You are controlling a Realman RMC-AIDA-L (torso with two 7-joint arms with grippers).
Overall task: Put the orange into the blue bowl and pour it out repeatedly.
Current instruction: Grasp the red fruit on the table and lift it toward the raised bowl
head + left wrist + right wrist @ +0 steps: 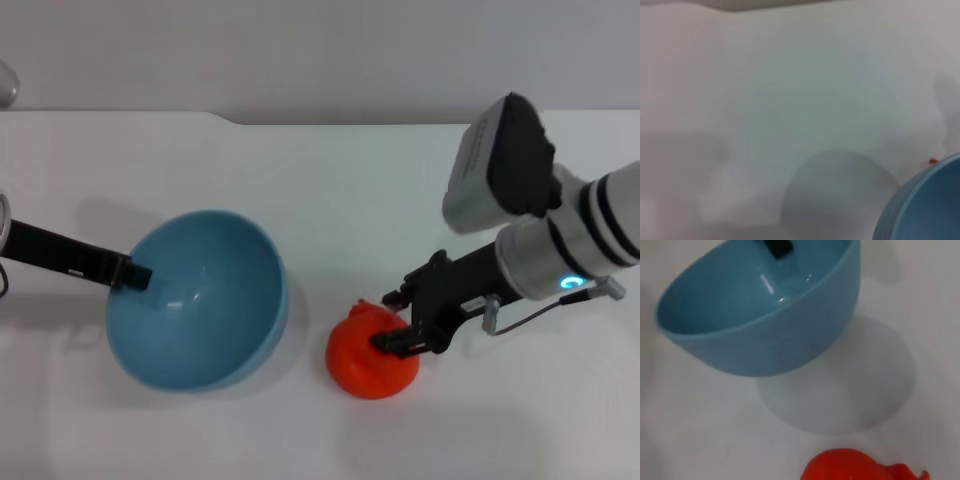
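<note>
**A:** Where was the orange (372, 362) at that point?

**B:** On the white surface (330, 190), just beside the blue bowl (195, 300), not in it. The bowl was empty, as far as both the head view and the right wrist view showed.

**A:** And the right pincer (398, 322)?

**B:** It was down at the orange's top, with the fingers set on either side of the bumpy crown and still part open. They had not yet closed on the fruit, and the orange sat on the surface, not lifted.

**A:** The left one?

**B:** The left pincer (135, 273) was at the bowl's rim on the robot's left side, one dark finger showing inside the wall. I judged it clamped on the rim, since the bowl was tipped toward the orange with its shadow showing beneath it in the right wrist view.

**A:** So how far along was the cycle?

**B:** By my reading, a placing step was only beginning: the fruit not yet gripped or raised. Carrying it over, dropping it in and the tipping-out were all left.
</note>
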